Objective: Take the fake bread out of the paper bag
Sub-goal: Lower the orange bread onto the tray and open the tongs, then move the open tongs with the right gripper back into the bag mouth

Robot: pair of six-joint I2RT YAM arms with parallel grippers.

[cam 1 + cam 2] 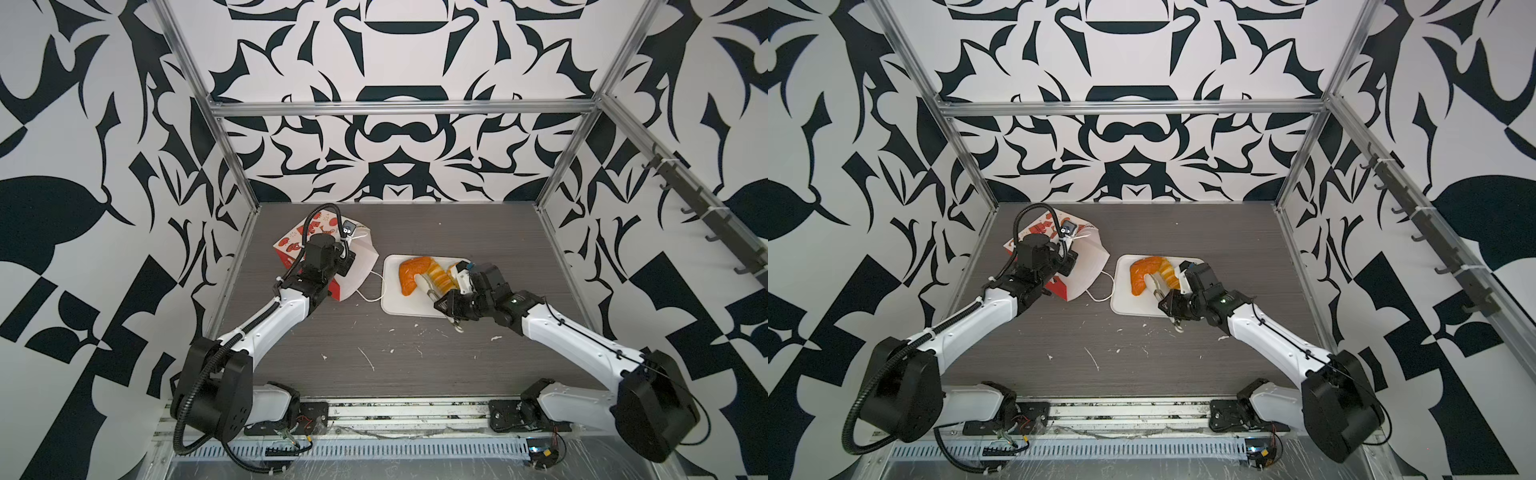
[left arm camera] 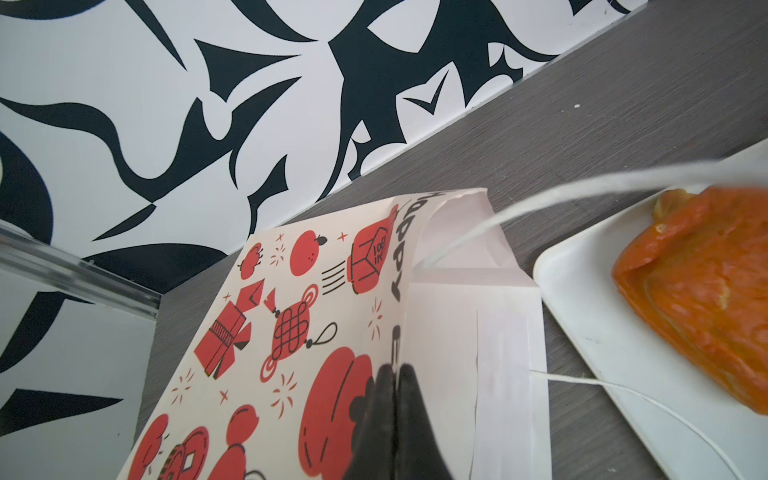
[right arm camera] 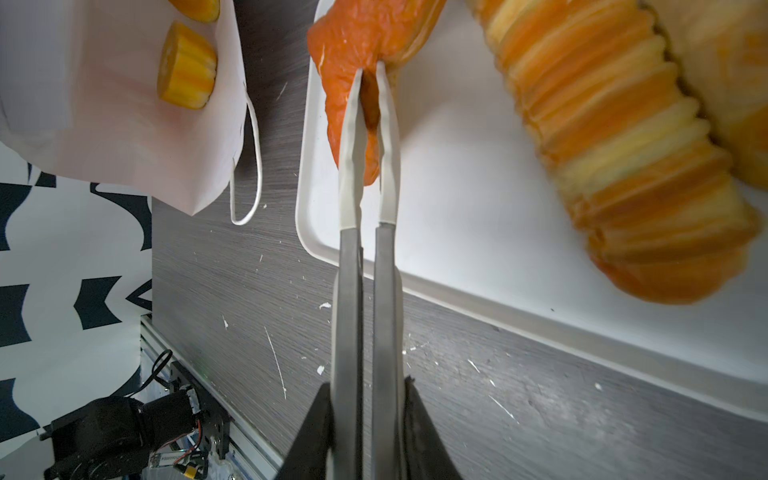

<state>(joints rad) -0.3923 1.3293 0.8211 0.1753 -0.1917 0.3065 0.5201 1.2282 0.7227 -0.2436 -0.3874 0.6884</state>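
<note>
The paper bag (image 1: pixel 361 266) (image 1: pixel 1088 266) (image 2: pixel 311 311) lies on its side at the back left, with its white-lined mouth facing the tray. My left gripper (image 2: pixel 395 370) is shut on the bag's upper edge. Inside the mouth lies a striped roll of fake bread (image 3: pixel 187 66). My right gripper (image 1: pixel 446 301) (image 1: pixel 1169 305) (image 3: pixel 368 384) is shut on metal tongs (image 3: pixel 349 270). Their white tips pinch the brown-orange triangle (image 1: pixel 411 272) (image 1: pixel 1142 272) (image 3: pixel 353 33) on the white tray (image 1: pixel 395 303) (image 3: pixel 457 187). The long twist (image 1: pixel 440 276) (image 3: pixel 623 145) lies beside it.
A white cord handle (image 1: pixel 376 286) (image 3: pixel 249 166) trails from the bag onto the table beside the tray. White scraps (image 1: pixel 365 357) dot the grey tabletop. Aluminium frame posts (image 1: pixel 232 166) stand at the back corners, and a hook rail (image 1: pixel 698 199) runs along the right wall.
</note>
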